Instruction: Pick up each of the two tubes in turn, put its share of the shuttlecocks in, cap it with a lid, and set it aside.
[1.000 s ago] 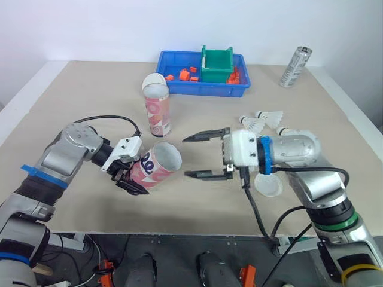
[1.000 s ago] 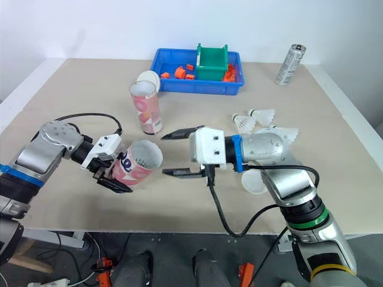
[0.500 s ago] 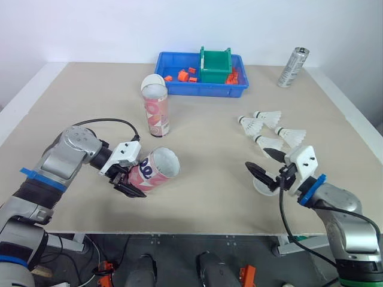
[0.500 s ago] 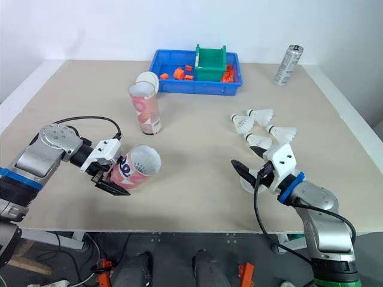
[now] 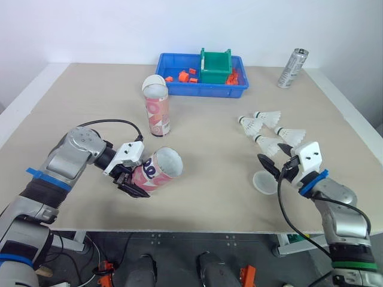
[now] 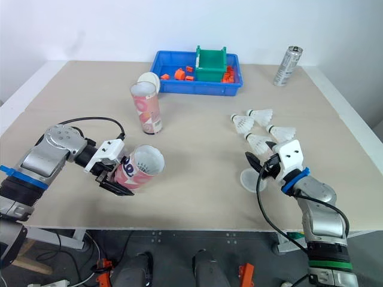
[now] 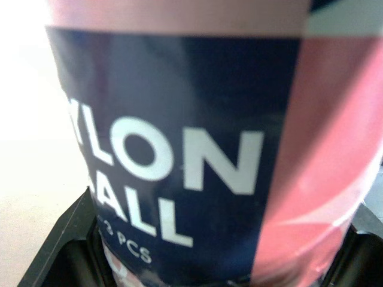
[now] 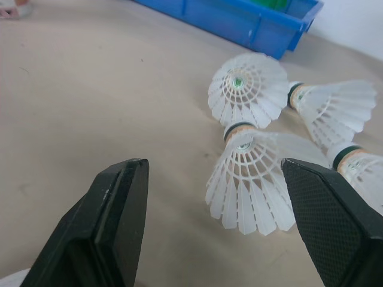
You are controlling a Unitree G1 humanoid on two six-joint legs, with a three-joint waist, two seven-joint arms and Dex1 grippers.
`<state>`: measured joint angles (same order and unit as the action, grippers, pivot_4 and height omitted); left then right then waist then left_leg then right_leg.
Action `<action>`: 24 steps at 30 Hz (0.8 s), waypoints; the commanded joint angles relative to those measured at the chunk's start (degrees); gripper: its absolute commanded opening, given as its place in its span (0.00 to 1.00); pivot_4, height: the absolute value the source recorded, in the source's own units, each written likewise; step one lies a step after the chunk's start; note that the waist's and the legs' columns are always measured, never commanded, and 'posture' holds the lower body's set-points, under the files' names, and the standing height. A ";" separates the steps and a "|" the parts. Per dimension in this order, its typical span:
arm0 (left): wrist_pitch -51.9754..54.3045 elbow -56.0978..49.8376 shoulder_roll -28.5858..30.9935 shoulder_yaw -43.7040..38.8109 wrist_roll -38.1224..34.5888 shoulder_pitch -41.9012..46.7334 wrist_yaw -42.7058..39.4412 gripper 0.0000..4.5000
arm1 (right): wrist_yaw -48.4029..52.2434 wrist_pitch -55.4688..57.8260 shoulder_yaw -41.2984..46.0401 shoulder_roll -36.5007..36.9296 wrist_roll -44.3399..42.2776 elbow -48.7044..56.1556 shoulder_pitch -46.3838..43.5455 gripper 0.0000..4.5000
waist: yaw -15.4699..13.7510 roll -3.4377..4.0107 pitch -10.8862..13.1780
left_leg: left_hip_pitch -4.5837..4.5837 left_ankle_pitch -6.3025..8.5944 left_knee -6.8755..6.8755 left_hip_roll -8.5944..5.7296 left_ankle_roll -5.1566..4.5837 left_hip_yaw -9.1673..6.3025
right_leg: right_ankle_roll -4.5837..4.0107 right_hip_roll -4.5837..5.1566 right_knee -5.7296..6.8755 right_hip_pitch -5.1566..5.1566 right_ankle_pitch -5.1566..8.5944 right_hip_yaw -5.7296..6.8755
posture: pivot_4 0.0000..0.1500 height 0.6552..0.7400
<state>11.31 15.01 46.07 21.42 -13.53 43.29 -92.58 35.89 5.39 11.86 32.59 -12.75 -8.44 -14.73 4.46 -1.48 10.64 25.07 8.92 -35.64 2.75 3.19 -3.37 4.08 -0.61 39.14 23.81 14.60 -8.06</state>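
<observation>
**Eye views.** The left claw (image 5: 136,177) is clamped on a pink tube (image 5: 160,170), held tilted at the near left of the tabletop (image 5: 203,143), its open mouth facing right. The right claw (image 5: 276,165) hovers wide open and empty just near of the shuttlecocks (image 5: 267,144), with a lid (image 5: 264,183) beside it.

**Left wrist view.** We read the tube's printed label, seated between the fingers.

**Right wrist view.** The skirts lie crowded together, which the eye views barely resolve. We judge that closing may crush one or catch two.
</observation>
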 commanded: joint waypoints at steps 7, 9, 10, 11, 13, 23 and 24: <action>0.30 -1.54 0.37 -2.48 -0.05 0.49 0.08 0.79 | 0.20 -2.55 -1.00 -0.69 0.68 -9.26 -6.87 0.85 | 0.02 0.02 0.02 | 0.01 0.00 0.05 0.00 0.00 -0.01 | 0.05 -0.01 0.00 0.01 0.00 0.00 | 1.00 0.96; 0.38 -1.66 0.37 -2.58 0.03 0.46 0.08 0.79 | 0.43 -2.99 -1.50 -1.02 0.96 -10.81 -7.90 0.72 | 0.04 0.03 0.02 | 0.02 0.00 0.05 0.00 0.00 0.00 | 0.05 0.00 0.00 0.03 0.00 0.00 | 1.00 0.96; 0.43 -1.72 0.37 -2.63 0.07 0.44 0.08 0.79 | 0.64 -3.25 -1.66 -1.08 0.99 -11.27 -8.16 0.67 | 0.05 0.03 0.02 | 0.01 0.00 0.06 0.00 0.00 0.00 | 0.05 -0.01 0.00 0.03 0.00 0.00 | 1.00 0.96; 0.48 -1.77 0.38 -2.65 0.04 0.45 0.08 0.79 | 0.73 -3.48 -1.90 -1.07 1.08 -11.57 -8.33 0.56 | 0.05 0.03 0.02 | 0.01 0.00 0.07 0.00 0.00 -0.01 | 0.04 -0.01 0.00 0.03 0.00 0.00 | 1.00 0.96; 0.58 -1.88 0.39 -2.73 0.01 0.47 0.08 0.79 | 1.03 -3.49 -2.15 -1.05 0.71 -11.67 -8.45 0.34 | 0.05 0.03 0.02 | 0.02 0.00 0.08 0.00 0.00 -0.01 | 0.04 -0.01 0.00 0.04 0.00 0.00 | 1.00 0.96; 1.08 -2.50 0.40 -3.02 -0.44 0.39 0.08 0.79 | 1.60 -1.51 0.22 0.46 -1.61 -6.08 -5.41 0.02 | 0.05 0.04 0.03 | 0.02 0.00 0.10 0.00 0.00 -0.01 | 0.06 -0.01 0.00 0.03 0.01 0.00 | 1.00 0.96; 1.02 -2.41 0.43 -2.96 -0.48 0.42 0.08 0.79 | 1.61 -1.24 0.50 0.81 -1.88 -4.97 -5.24 0.02 | 0.05 0.04 0.03 | 0.02 0.00 0.10 -0.01 0.00 -0.01 | 0.06 0.00 0.00 0.04 0.01 0.00 | 1.00 0.96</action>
<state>12.33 14.48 46.06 20.33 -13.43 43.28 -92.55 37.46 3.98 9.74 31.75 -13.24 -17.49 -19.81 4.51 -1.44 10.66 25.08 8.92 -35.54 2.74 3.19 -3.38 4.13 -0.62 39.13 23.84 14.61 -8.06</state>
